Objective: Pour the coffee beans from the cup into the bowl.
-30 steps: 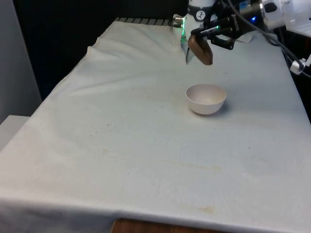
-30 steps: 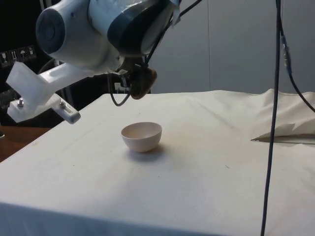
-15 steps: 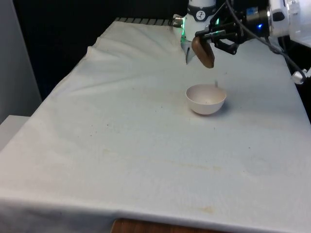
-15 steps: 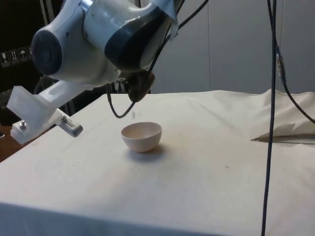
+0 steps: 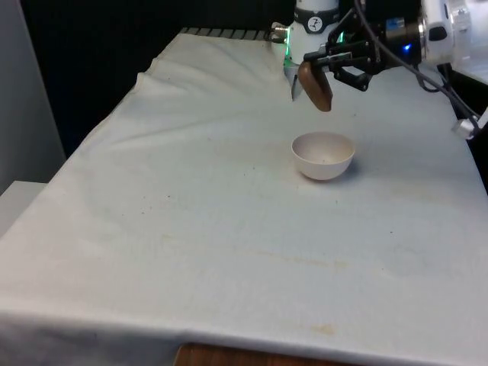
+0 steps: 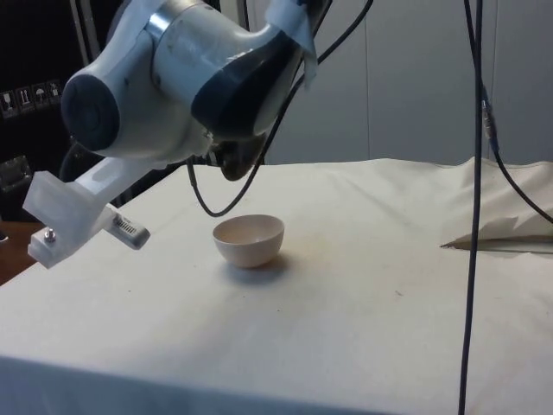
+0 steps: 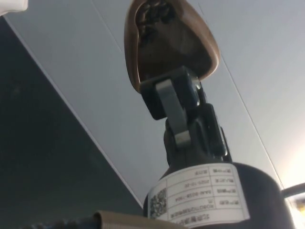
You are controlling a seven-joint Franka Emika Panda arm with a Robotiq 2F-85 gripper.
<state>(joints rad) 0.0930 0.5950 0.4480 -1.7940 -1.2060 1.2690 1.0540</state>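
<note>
- Cup [image 5: 316, 85] position is the main change: in the front view the brown cup hangs tilted in the air, and compared with one second ago it sits a little lower and hardly shifted to the side, and its low end is now above the far-left part of the bowl's rim, not over the middle.
- Gripper [image 5: 332, 63] has the cup clenched between its two fingers; in the wrist view one finger [image 7: 167, 102] presses on the cup's rim and the grasp looks firm.
- Bowl [image 5: 323, 155] stands on the white cloth [image 5: 191, 221] in the same place as before, upright, directly under and apart from the cup; in the side view the bowl [image 6: 249, 239] is below the dark cup [image 6: 235, 160], with clear air between them.
- Beans [image 7: 153, 16] show as dark shapes inside the cup [image 7: 169, 40] in the wrist view, so I judge some of them are not poured out yet. Inside the bowl I see only a few small specks, too small to name.
- Half a second ago a small thing was in the air just above the bowl's rim; now it is gone. My judgement is that the pouring has begun but is not complete.
- Meaning for the task: a steeper tilt, with the cup's low end held over the bowl's middle, seems needed, otherwise beans may fall on the cloth behind the bowl.
</note>
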